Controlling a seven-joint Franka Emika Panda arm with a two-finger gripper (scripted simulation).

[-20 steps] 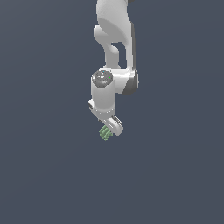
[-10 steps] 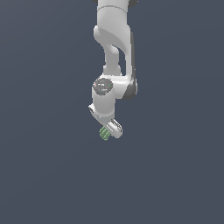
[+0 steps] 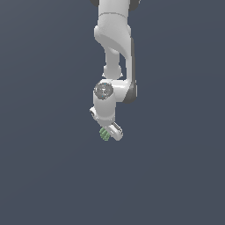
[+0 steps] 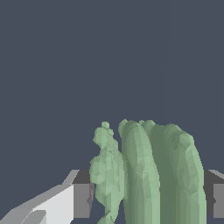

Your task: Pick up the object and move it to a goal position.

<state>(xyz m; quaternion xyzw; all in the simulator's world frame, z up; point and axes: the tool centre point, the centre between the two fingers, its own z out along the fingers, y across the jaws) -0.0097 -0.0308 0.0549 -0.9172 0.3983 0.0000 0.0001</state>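
The object (image 3: 104,133) is a small matte green cluster of curved lobes, held at the tip of the white arm in the middle of the exterior view. My gripper (image 3: 108,133) is shut on it but has not yet lifted it off the grey surface. In the wrist view the green object (image 4: 148,170) fills the space between my two fingers; one finger's grey pad (image 4: 82,199) and white body show on one side, the other finger (image 4: 215,197) at the frame's edge. The lobes stand lengthwise between the pads.
The white arm (image 3: 115,48) reaches down from the top of the exterior view. A plain dark grey surface (image 3: 44,167) lies all around. No goal marker shows.
The arm's upper links have shifted slightly and the wrist has sunk a little lower in the exterior view. The gripper stays shut on the green object.
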